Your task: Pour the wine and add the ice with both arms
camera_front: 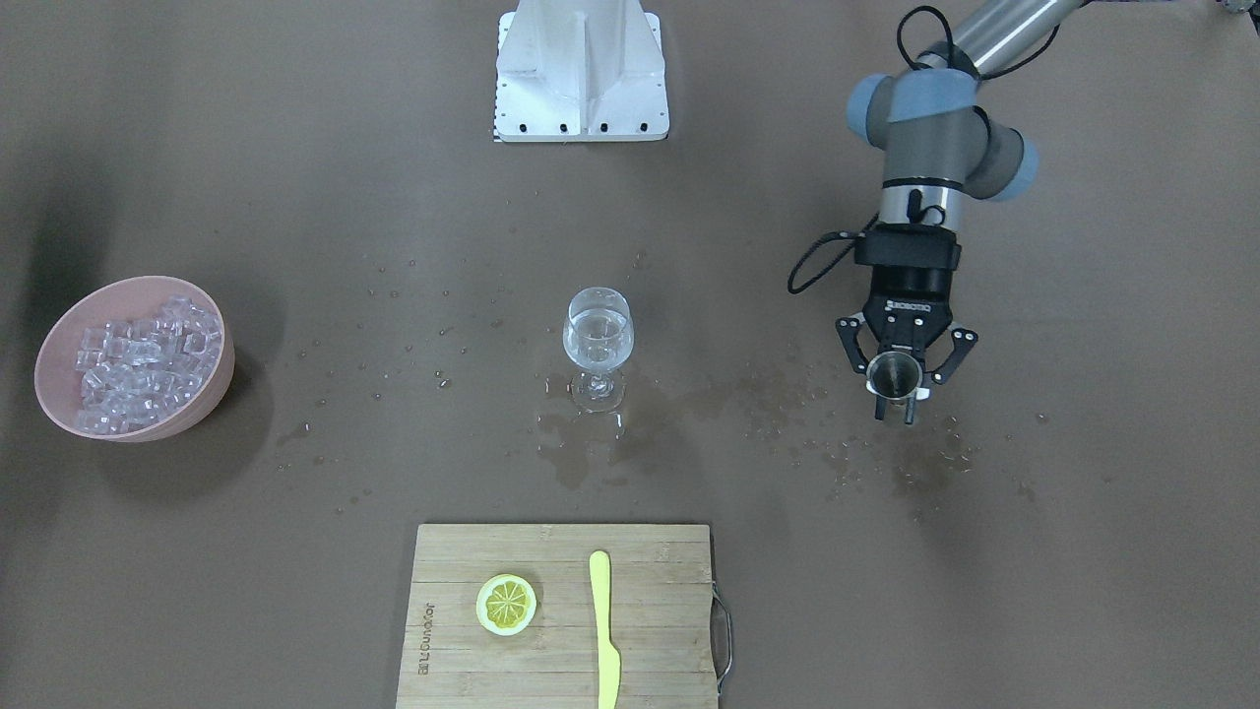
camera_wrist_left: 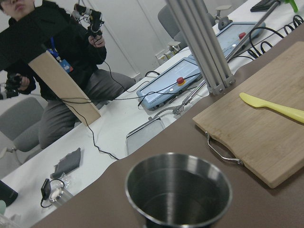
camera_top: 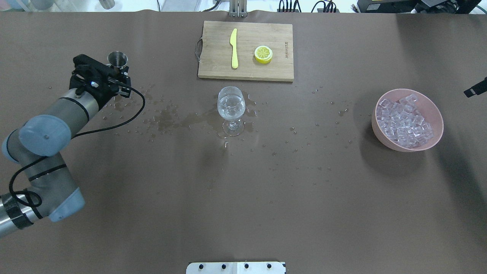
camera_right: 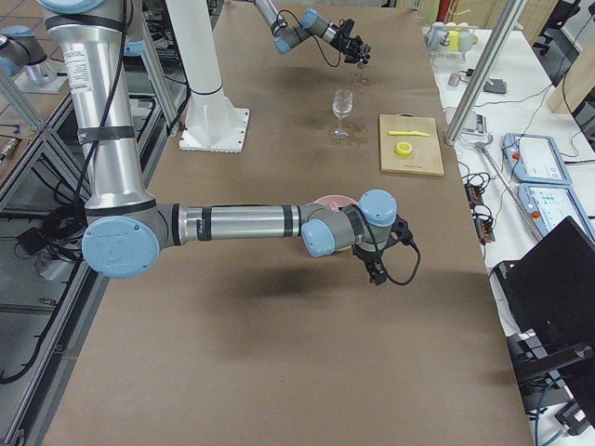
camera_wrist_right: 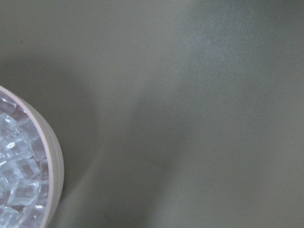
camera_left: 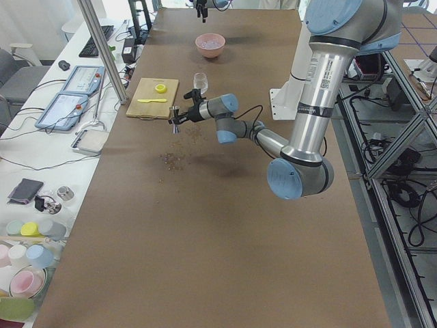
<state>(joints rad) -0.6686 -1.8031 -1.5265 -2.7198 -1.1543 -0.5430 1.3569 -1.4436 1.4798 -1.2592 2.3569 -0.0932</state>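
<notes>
Wine (camera_front: 598,333) faint in glass (camera_top: 231,114), jigger (camera_front: 894,374) held; right fingers (camera_top: 473,91) cropped

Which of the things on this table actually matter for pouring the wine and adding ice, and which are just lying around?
For the job:
wine glass holding the wine
metal cup held in the left gripper
pink bowl full of ice

Lying about:
cutting board
lemon slice
yellow knife
</notes>
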